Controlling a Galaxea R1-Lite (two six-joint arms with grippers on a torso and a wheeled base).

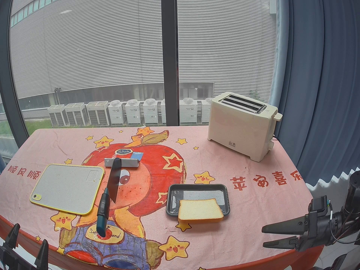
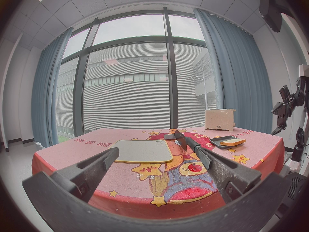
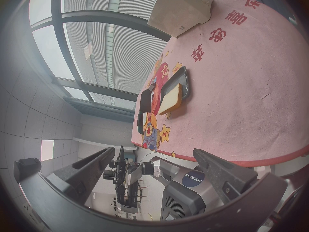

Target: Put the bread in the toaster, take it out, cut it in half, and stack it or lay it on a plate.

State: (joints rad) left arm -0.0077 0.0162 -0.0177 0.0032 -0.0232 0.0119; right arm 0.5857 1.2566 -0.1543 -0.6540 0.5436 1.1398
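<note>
A slice of bread [image 1: 200, 209] lies on a black tray [image 1: 221, 189] at the table's front middle, hanging over the tray's near rim. The cream toaster [image 1: 243, 124] stands at the back right, its slots empty. A knife [image 1: 106, 199] with a teal handle lies left of the tray, its blade propped on a grey rest [image 1: 129, 162]. A grey cutting board [image 1: 67, 187] lies further left. My right gripper [image 1: 263, 237] hovers open off the table's front right corner. My left gripper [image 1: 30, 234] sits open off the front left edge. The left wrist view shows the board [image 2: 143, 151], knife [image 2: 190, 144] and bread [image 2: 232, 142].
A pink cartoon cloth covers the table [image 1: 262, 192]. A window and blue curtain [image 1: 322, 75] stand behind the toaster. Open cloth lies between tray and toaster and along the front edge.
</note>
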